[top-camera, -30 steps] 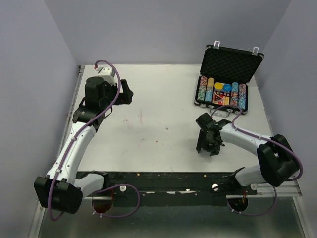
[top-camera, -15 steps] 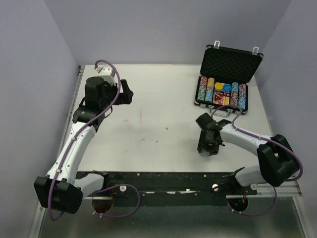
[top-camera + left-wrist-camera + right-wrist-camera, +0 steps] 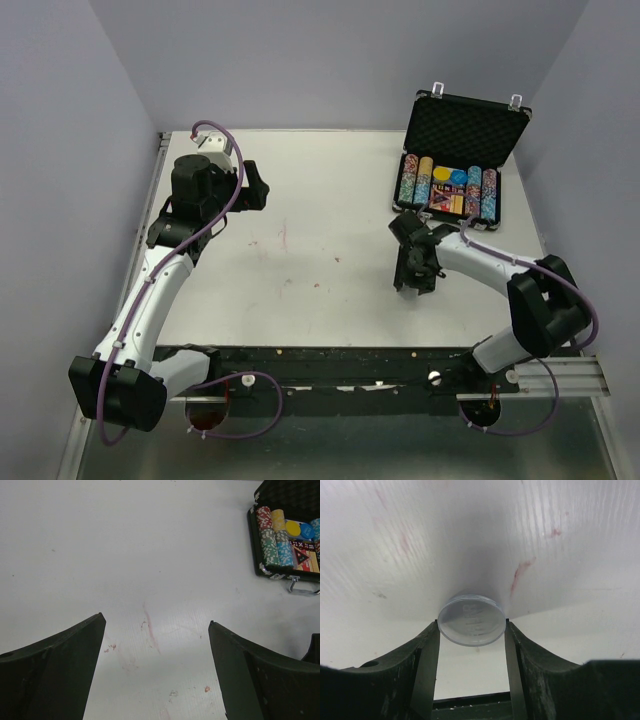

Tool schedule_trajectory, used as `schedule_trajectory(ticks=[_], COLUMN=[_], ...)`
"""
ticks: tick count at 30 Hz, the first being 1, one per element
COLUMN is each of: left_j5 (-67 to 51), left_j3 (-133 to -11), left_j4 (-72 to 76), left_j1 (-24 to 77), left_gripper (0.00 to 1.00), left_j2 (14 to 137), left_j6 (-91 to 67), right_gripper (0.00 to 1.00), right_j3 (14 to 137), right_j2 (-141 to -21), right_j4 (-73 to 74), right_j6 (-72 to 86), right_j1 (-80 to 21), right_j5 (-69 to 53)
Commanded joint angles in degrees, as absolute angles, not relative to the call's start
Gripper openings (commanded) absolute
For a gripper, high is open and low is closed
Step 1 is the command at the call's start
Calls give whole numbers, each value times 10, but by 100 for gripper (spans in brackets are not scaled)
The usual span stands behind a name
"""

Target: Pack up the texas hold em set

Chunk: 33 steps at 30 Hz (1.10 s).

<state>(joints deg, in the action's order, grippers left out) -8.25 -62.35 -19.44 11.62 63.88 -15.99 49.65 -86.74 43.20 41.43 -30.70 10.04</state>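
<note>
The black foam-lined briefcase (image 3: 458, 160) stands open at the table's far right, lid up, with multicoloured chip rows (image 3: 447, 188), a card deck and round button discs inside. It also shows in the left wrist view (image 3: 287, 535). My right gripper (image 3: 415, 275) is just in front of the case, pointing down. In the right wrist view it (image 3: 472, 625) is shut on a round white button disc (image 3: 471, 618), held between the fingertips just above the table. My left gripper (image 3: 258, 187) is open and empty at the far left, seen open in the left wrist view (image 3: 156, 625).
The white table (image 3: 300, 250) bears faint red stains at its middle (image 3: 150, 630). Purple walls close in the left, back and right. A black rail (image 3: 340, 360) runs along the near edge by the arm bases.
My right gripper has moved toward the case, carrying the disc. The left arm has not moved.
</note>
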Motion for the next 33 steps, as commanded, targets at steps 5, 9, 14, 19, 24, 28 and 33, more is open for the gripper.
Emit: schedule_trajectory(ticks=[5,9,14,19,24,28,33], left_j5=[-88,-88,-81,-79,-76,-74,-76], left_j3=[-642,-641,-640,-640,-640,-640,-641], left_j4=[-197,-196,-197,-197,-197,-198,-199], left_j1=[112,112,112,112,112,112,112], left_gripper=[99,99,99,99,99,99,99], left_j2=[637,635,636,637,637,637,637], left_j6=[-162,-162,-159,-158,-156,-155,-156], right_gripper=[43,42,42,42,41,41,41], right_j3=[618,687,810,924,1000,1005,1005], right_j2=[-918,-963,-1037,-1122,-1193,-1208,-1211], right_j4=[413,388,381,395,424,430,432], right_j6=[298,244,200,182,170,161,158], right_j1=[-203,-118,-48,-4,16,19,30], right_j5=[135,134,130,123,131,157,156])
